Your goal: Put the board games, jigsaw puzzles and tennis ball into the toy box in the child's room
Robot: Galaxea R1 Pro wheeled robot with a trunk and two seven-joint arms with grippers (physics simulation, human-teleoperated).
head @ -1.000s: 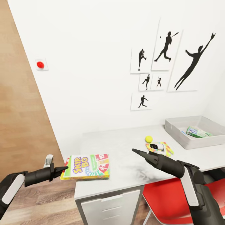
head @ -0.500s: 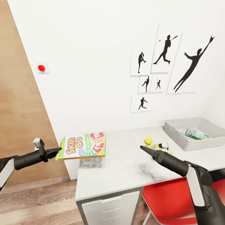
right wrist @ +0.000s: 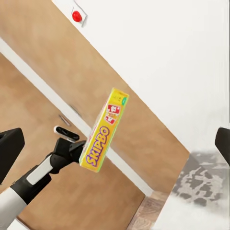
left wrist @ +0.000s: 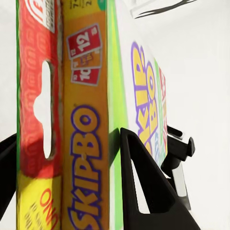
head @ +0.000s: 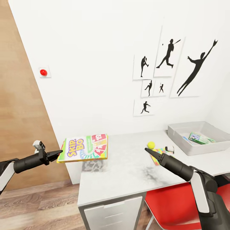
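My left gripper (head: 58, 154) is shut on the left edge of a board game (head: 84, 148), a yellow-green-red Skip-Bo box held flat in the air just off the table's left end. The left wrist view shows the box (left wrist: 88, 120) clamped between the two fingers (left wrist: 143, 182). My right gripper (head: 149, 150) hovers open over the table (head: 124, 172), close to the tennis ball (head: 151, 145) and partly covering a jigsaw puzzle (head: 157, 159). At the far right stands the grey toy box (head: 187, 147), with a green board game (head: 200, 138) inside it.
A red chair (head: 171, 199) is tucked under the table beside white drawers (head: 111, 210). The white wall behind carries baseball-silhouette prints (head: 167, 54) and a red button (head: 43, 72). A wood panel (head: 19, 121) stands at the left, above plank floor (head: 41, 207).
My left gripper has lifted the Skip-Bo box off the table's front corner, up and to the left. The right gripper has shifted slightly right. The view has moved a little.
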